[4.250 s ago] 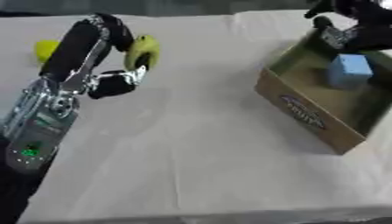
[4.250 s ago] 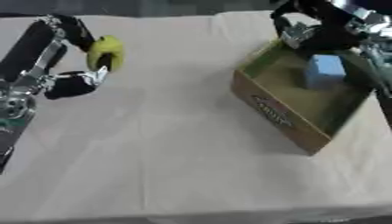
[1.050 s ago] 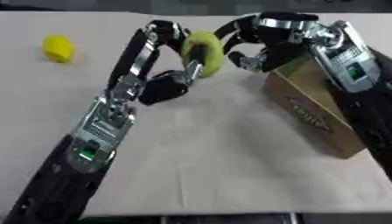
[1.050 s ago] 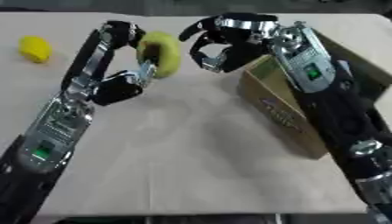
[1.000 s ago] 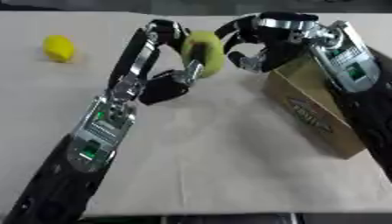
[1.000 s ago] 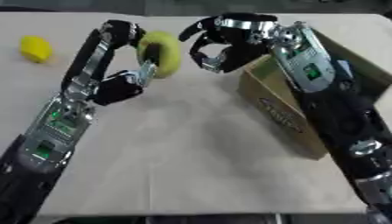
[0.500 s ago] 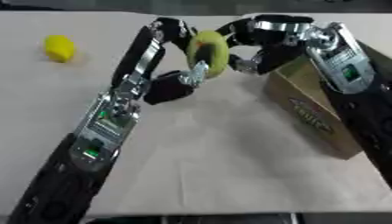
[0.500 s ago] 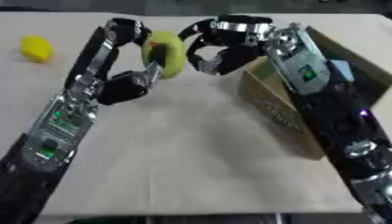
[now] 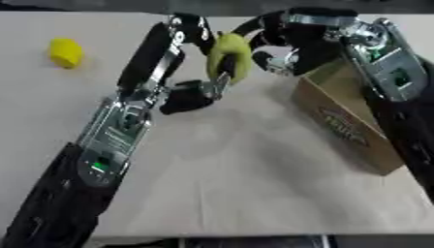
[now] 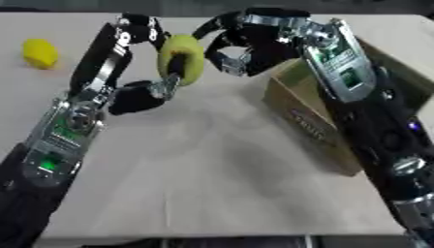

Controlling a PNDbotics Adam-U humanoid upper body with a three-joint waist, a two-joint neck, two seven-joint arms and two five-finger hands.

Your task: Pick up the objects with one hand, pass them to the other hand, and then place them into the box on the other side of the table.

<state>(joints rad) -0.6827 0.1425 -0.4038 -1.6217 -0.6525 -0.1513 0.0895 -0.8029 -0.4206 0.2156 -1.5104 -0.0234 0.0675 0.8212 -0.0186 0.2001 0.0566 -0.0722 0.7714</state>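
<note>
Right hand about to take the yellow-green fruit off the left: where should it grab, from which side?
Probably the fruit's bare right flank, coming in from the box side. It is held upright above the table; the left hand's fingers cover its front, while the right hand sits open beside that free face.

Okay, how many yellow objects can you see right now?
2. One yellow-green object is held in the left hand mid-table; another yellow object lies far left. The box may hide more.

L hand (image 10: 174, 72) grips yellow-green fruit (image 10: 185, 57) above table's far middle. R hand (image 10: 241, 51) open, fingers at fruit. Box (image 10: 315, 128) at right edge; yellow thing (image 10: 39, 53) far-left corner.
</note>
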